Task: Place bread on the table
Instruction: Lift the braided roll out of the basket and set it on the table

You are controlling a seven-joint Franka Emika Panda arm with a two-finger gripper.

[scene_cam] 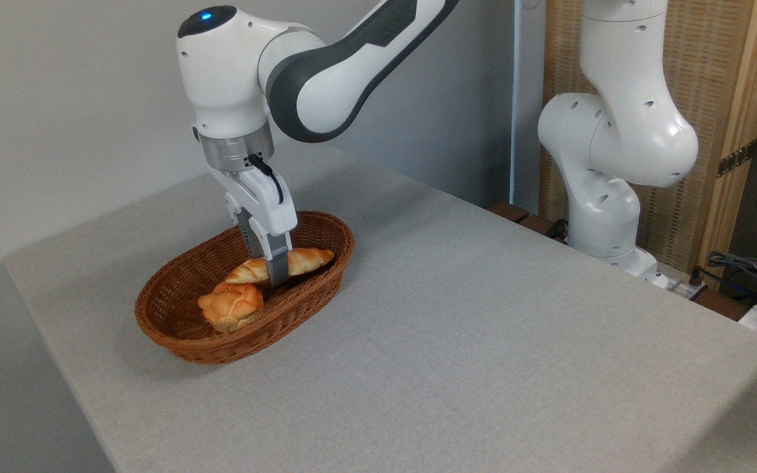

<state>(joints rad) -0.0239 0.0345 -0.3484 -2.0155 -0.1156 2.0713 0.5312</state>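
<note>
Bun (230,307) fronts bread (309,260) — gripper (272,266) straddling — basket (181,345).

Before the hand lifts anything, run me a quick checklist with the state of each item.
1. hand down at the bread, around its middle: ok.
2. Grip firmly closed on the loaf: cannot tell.
3. Bread still inside the basket: ok, not yet moved.
4. Round bun apart from the hand: ok.
5. Bare table to the right for placing: ok.
</note>
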